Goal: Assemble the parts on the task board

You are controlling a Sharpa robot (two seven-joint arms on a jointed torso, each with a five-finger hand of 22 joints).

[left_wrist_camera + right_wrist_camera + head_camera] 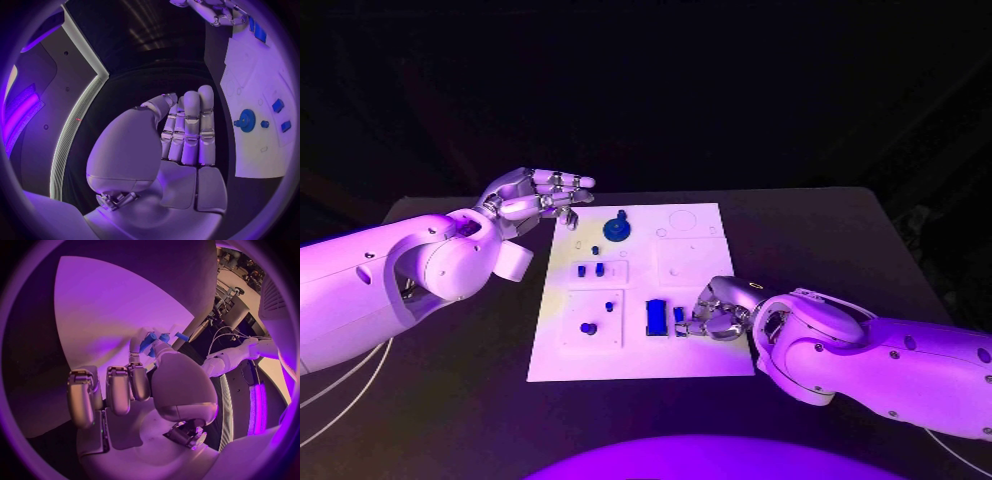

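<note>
Right hand: silver right hand [714, 315] hovered above the flat white task board [697, 360], fingers curled around a small blue part [679, 315].
Left hand: silver left hand [535, 200] hovered off the board's far corner, grasping nothing, fingers straight and close together.
Seated parts: round blue gear [616, 229], tall blue block [655, 316], several small blue pegs [590, 269].
Progress: seemingly midway; pale recesses [687, 222] remained unfilled.

violet light over everything. task board [639, 360] is the brightest patch, near glare at its front edge; the surface [877, 250] around it reads dim, background black. soft shadows beside the blue parts [655, 316]. arms catch a strong sheen. both wrist views are fisheye circles, straight edges bowed toward the rim. left wrist view: bright light strip [78, 120], fingers [190, 130] sharp.
</note>
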